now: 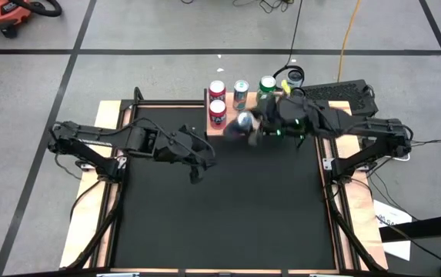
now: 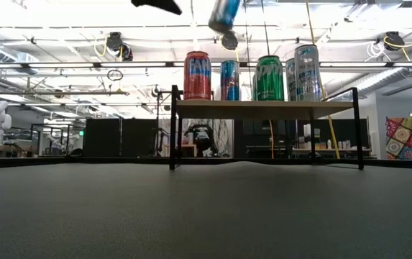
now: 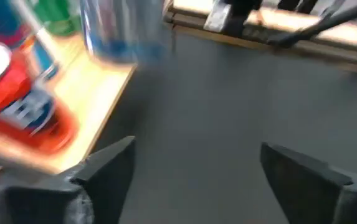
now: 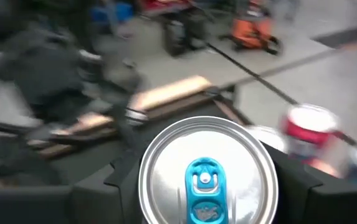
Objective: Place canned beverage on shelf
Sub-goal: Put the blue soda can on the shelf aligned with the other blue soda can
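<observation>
A blue-tabbed can (image 4: 207,178) is held between the fingers of the right gripper (image 1: 245,123), in the air just near of the shelf (image 2: 263,108). Several cans are seen standing on the shelf. The left gripper (image 3: 194,171) is held wide open over the black mat (image 1: 228,200), left of centre.

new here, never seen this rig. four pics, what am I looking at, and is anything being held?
Two dark robot arms at a black table. The pictures: one from overhead, one at table height, one from each wrist. At the far edge stands a small wooden shelf with several cans on it. The right end effector is shut on a blue-tabbed can, carrying it in the air near the shelf. The left end effector is open and empty above the table.
</observation>
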